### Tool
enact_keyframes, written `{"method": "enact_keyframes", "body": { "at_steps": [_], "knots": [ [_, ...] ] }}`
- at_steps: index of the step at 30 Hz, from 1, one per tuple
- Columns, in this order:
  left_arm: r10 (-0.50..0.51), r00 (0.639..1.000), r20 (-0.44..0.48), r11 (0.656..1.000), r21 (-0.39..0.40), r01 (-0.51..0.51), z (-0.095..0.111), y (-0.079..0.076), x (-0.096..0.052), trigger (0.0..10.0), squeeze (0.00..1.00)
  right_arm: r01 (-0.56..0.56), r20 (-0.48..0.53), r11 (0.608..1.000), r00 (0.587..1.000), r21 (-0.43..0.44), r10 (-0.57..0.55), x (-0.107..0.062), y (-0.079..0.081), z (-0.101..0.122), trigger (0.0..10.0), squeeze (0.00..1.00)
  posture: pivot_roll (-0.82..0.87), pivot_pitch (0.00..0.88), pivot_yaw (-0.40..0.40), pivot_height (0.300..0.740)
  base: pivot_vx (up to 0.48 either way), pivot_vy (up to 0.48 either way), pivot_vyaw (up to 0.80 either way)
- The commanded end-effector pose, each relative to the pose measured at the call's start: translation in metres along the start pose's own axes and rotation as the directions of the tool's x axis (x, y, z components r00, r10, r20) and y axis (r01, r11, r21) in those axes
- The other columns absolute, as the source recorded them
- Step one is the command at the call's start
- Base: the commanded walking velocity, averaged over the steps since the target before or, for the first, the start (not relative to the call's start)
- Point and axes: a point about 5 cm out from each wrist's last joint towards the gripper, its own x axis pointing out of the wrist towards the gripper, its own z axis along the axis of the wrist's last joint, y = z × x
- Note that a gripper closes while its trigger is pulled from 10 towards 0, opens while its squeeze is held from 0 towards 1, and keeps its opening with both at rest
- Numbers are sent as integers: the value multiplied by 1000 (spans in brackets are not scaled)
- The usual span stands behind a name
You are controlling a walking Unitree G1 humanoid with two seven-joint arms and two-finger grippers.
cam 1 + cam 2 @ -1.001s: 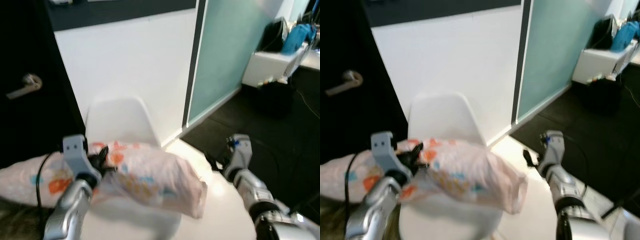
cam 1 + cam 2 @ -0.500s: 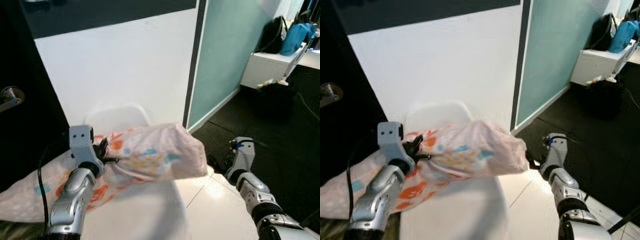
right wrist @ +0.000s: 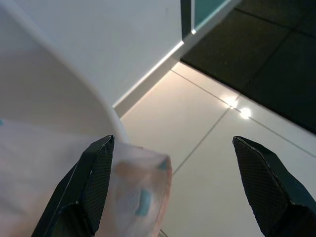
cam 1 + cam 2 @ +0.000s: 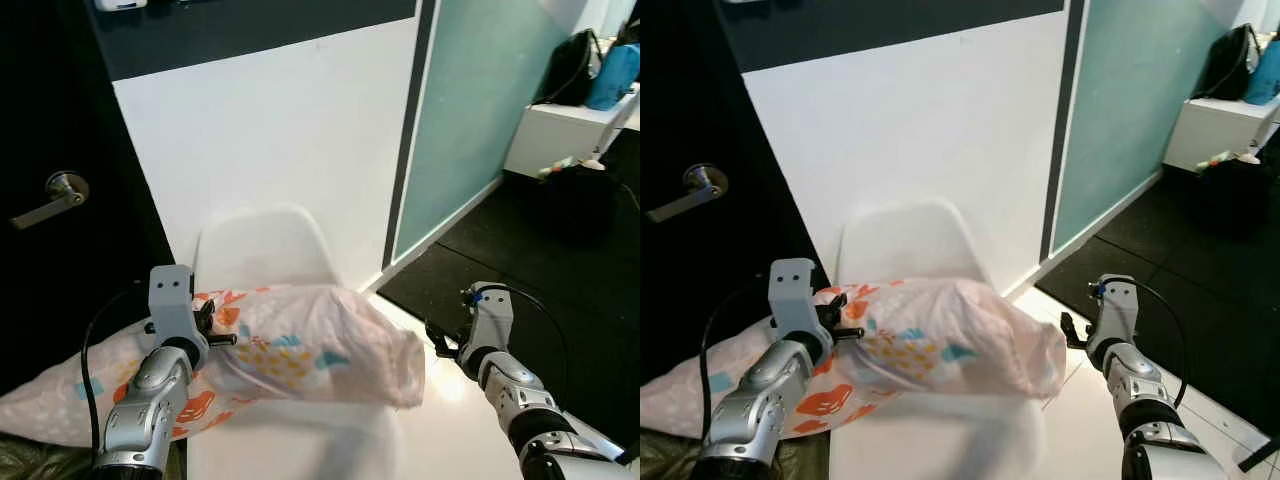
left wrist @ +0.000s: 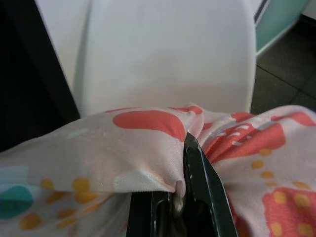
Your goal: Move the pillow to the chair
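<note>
Pillow-wise, your pink floral fabric pillow (image 4: 310,345) was held up over the white moulded plastic chair (image 4: 265,245), in front of its backrest. Your left gripper (image 4: 212,325) was clamped on the pillow's cloth, and your right gripper (image 3: 175,190) hung spread wide beside the chair.

Head stereo pair looking down at chair (image 4: 262,250) and pillow (image 4: 310,345), wrist cameras viewing both up close.
</note>
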Motion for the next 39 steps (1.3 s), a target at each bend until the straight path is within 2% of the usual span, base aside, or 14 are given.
{"method": "enact_keyframes", "body": {
  "at_steps": [1, 3, 6, 8, 10, 11, 13, 15, 18, 25, 32, 39],
  "knots": [
    [13, 1000, 6, 1000, 10, -13, 3, 4, 1, 10000, 0, 7, -36, 1000, 999, -10, -8, 0, 1, -6, 10000, 0, -239, 33, 48, 730, 0, 0, 0],
    [8, 1000, -1, 1000, 3, -8, 2, 4, 1, 10000, 0, 20, -50, 1000, 999, -17, -21, 0, 0, -7, 10000, 0, -238, 35, 50, 730, 0, 0, 0],
    [-4, 999, -48, 998, -58, 2, -4, 4, 2, 10000, 0, 70, -130, 997, 989, -38, -75, -1, -4, -15, 10000, 0, -239, 35, 56, 730, 0, 0, 0],
    [-4, 999, -48, 998, -58, 2, -4, 4, 2, 10000, 0, 70, -130, 997, 989, -38, -75, -1, -4, -15, 10000, 0, -239, 35, 56, 730, 0, 0, 0],
    [7, 997, -81, 993, -117, -16, -7, 6, 2, 10000, 0, 82, -174, 995, 981, -52, -90, -2, -6, -20, 10000, 0, -241, 38, 56, 730, 0, 0, 0],
    [7, 997, -81, 993, -117, -16, -7, 6, 2, 10000, 0, 82, -174, 995, 981, -52, -90, -2, -6, -20, 10000, 0, -241, 38, 56, 730, 0, 0, 0],
    [34, 991, -128, 978, -198, -59, -13, 10, 3, 10000, 0, 87, -216, 995, 972, -56, -97, -3, -8, -23, 10000, 0, -241, 40, 56, 730, 0, 0, 0],
    [34, 991, -128, 978, -198, -59, -13, 10, 3, 10000, 0, 87, -216, 995, 972, -56, -97, -3, -8, -23, 10000, 0, -241, 40, 56, 730, 0, 0, 0],
    [61, 978, -199, 956, -270, -114, -23, 15, 3, 10000, 0, 82, -245, 995, 965, -59, -94, -4, -8, -25, 10000, 0, -243, 41, 55, 720, 0, 0, 0],
    [52, 944, -325, 915, -364, -175, -41, 20, 0, 10000, 0, 83, -286, 994, 953, -69, -100, -5, -10, -26, 10000, 0, -248, 37, 59, 695, 0, 0, 0],
    [23, 927, -373, 924, -347, -163, -47, 18, -1, 10000, 0, 93, -302, 993, 947, -78, -112, -6, -12, -27, 10000, 0, -249, 32, 58, 680, 0, 0, 0],
    [-52, 905, -423, 950, -300, -86, -53, 12, -1, 10000, 0, 113, -341, 989, 930, -98, -140, -8, -17, -31, 10000, 0, -250, 36, 57, 650, 0, 0, 0]
  ]
}}
